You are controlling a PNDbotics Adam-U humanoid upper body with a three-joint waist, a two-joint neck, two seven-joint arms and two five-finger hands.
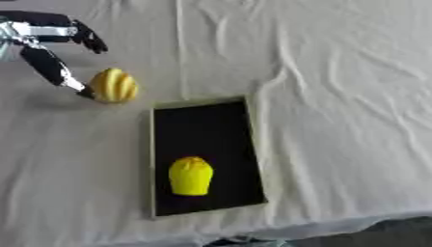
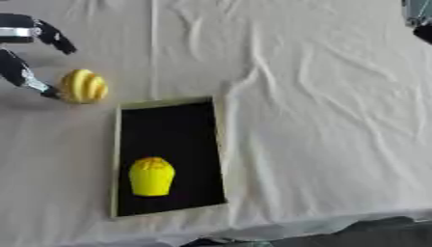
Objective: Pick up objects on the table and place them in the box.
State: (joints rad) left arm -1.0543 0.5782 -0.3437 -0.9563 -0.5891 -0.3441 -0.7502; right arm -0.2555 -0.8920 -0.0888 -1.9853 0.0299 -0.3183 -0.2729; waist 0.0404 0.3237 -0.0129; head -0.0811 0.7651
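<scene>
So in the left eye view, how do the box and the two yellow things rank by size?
1. Box, largest by far.
2. Yellow ridged object in the box and yellow ridged object on the cloth beside the left hand: look alike, unranked.

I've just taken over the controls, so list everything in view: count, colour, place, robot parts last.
ridged fruit-shaped object: 1, yellow, on the cloth beyond the box's far left corner, at the left hand's fingertip.
second yellow object: 1, yellow, inside the box, near end.
box: 1, black inside with pale rim, centre.
tablecloth: 1, white, wrinkled, over the table.
left hand: 1, black and silver, upper left, fingers spread.
right arm part: 1, dark, upper right corner.
</scene>
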